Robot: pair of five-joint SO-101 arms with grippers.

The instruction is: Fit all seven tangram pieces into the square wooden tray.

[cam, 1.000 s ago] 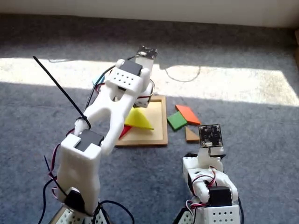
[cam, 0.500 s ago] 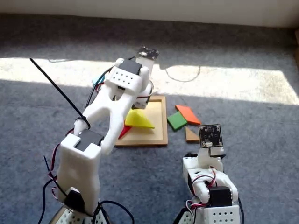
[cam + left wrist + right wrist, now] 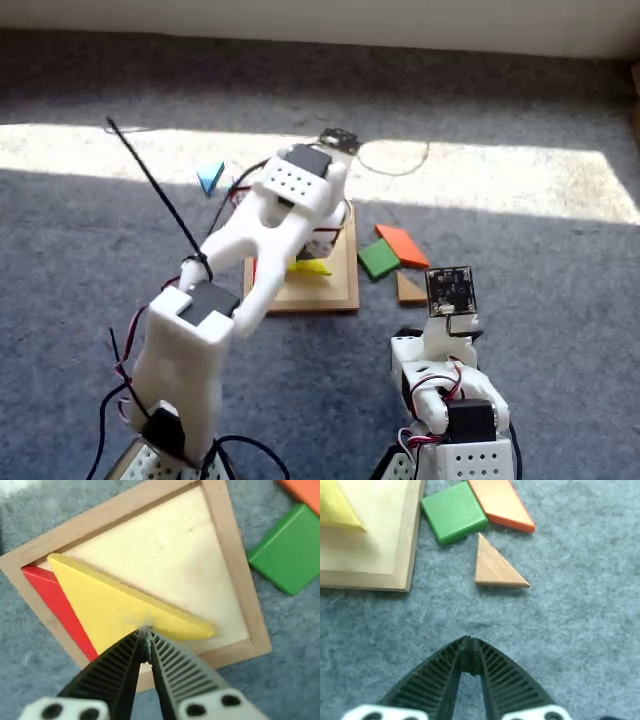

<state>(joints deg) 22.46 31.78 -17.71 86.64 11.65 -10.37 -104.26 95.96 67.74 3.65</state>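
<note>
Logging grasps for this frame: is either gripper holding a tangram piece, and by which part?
Nothing is held. The left gripper is shut, its tips over the yellow triangle; the right gripper is shut over carpet.

- In the tray (image 3: 235,570), a big triangle (image 3: 115,605) lies partly on a second triangle (image 3: 50,592).
- Right of the tray: square (image 3: 454,511), parallelogram (image 3: 501,502) just beside it, small triangle (image 3: 492,565) in front.

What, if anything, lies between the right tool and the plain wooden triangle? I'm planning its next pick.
Nothing visible does. Bare carpet runs from the shut right tool to the wooden triangle. The green square and orange piece lie beyond the triangle, and the tray sits off to one side.
</note>
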